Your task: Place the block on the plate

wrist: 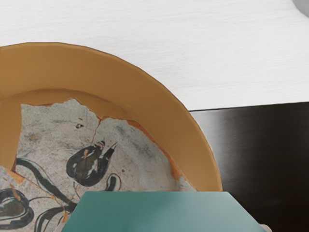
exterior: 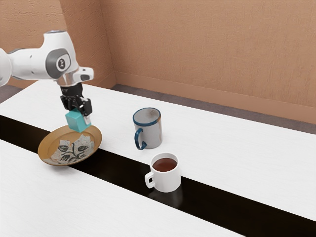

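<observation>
Nearest the exterior camera, just below the middle of the frame, stands the cup [exterior: 170, 180], white and upright, with dark red-brown liquid in it and its handle toward the lower left. Up and a little left of it, near but apart, stands the mug [exterior: 153, 134], grey with a blue rim and a blue handle.

In the left half of the frame the plate [exterior: 46, 144] lies on the desk [exterior: 217, 143], partly over the black stripe [exterior: 116, 169] that slants from the left edge to the lower right. Its rim is orange-brown, its middle grey with dark floral shapes.

The claw [exterior: 79, 115] hangs at the upper left, clasping the teal block [exterior: 76, 121] between its fingers. The arm [exterior: 34, 64] comes in from the left edge. The block overlaps the plate's far rim in the exterior view; whether they touch I cannot tell. In the wrist view it sits at the bottom centre, covering part of the plate, with a pale fingertip [wrist: 266, 227] showing at its lower right corner. Behind the desk rises a brown wall [exterior: 212, 54].
</observation>
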`<control>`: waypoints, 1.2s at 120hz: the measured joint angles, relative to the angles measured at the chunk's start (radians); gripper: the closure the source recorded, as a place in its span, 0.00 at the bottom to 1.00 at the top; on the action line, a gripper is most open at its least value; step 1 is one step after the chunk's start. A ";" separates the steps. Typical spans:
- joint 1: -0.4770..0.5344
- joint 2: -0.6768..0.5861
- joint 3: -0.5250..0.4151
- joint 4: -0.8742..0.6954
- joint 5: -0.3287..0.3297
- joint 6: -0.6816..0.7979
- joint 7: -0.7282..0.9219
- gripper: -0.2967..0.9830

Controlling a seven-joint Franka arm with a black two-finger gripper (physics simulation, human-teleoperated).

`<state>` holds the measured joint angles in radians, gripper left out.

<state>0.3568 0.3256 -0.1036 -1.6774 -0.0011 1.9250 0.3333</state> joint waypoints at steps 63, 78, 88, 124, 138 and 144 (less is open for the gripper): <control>0.007 0.067 0.029 -0.040 -0.025 0.089 0.038 0.53; 0.011 0.073 0.040 -0.036 -0.026 0.095 0.047 0.53; 0.028 0.080 0.042 -0.033 -0.026 0.097 0.054 0.53; 0.050 0.103 0.068 -0.037 -0.033 0.118 0.078 0.52; 0.049 0.114 0.073 -0.037 -0.039 0.125 0.085 0.52; 0.048 0.115 0.074 -0.037 -0.043 0.127 0.088 0.47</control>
<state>0.4049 0.4406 -0.0299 -1.7141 -0.0439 2.0519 0.4217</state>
